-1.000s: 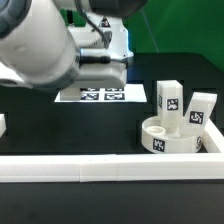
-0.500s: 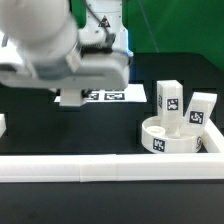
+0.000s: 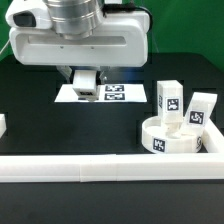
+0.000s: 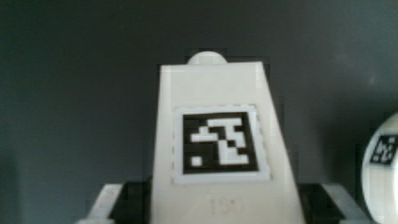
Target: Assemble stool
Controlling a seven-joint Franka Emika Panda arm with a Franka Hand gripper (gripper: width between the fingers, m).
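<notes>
The round white seat disc (image 3: 166, 137) lies at the exterior view's right, against the corner of the border rails. Its edge also shows in the wrist view (image 4: 381, 150). Two white leg blocks stand in it, one (image 3: 168, 97) upright and taller in view and one (image 3: 201, 110) further right at a tilt, each with a black-and-white tag. My gripper (image 3: 85, 86) hangs above the marker board (image 3: 113, 94) and is shut on a third leg block (image 3: 85, 80). In the wrist view that leg (image 4: 221, 130) fills the middle, tag facing the camera, between my gripper's (image 4: 222, 205) two fingers (image 4: 111, 205).
A long white border rail (image 3: 90, 168) runs across the front, with a side rail (image 3: 214, 138) at the exterior view's right. A small white piece (image 3: 2, 124) shows at the left edge. The arm's body (image 3: 75, 35) fills the upper part of the exterior view.
The arm has swung from the exterior view's left to the middle and turned to face the camera, bringing the gripper and its held leg into view over the marker board.
</notes>
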